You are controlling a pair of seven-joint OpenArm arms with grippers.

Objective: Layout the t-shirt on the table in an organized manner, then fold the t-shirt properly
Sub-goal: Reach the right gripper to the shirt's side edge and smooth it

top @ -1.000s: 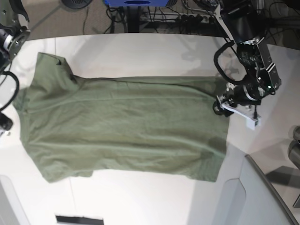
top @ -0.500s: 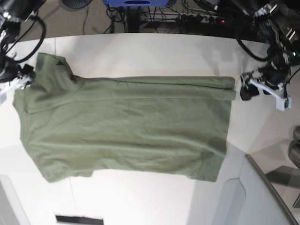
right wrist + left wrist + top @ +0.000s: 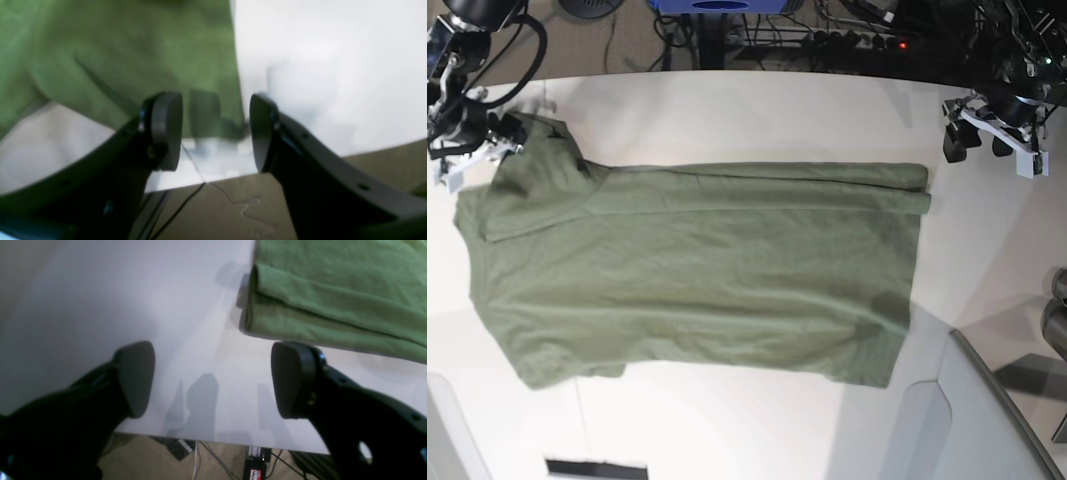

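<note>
Left end effector [image 3: 983, 138] is hanging wide open w/ nothing in it, over bare white bench [image 3: 727, 110] near its far edge; you're seeing cables on the floor beyond. Right end effector [image 3: 215, 130] is gaping partway, empty, hovering at the t-shirt [image 3: 697, 270] edge. T-shirt is lying flat mid-bench, far side folded over.

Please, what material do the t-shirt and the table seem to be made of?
The t-shirt looks like a soft matte knit, probably cotton: it creases, folds on itself and shows a fine weave in the left wrist view. The table looks like a hard smooth white laminate or coated board, faintly glossy; which one is unclear.
</note>
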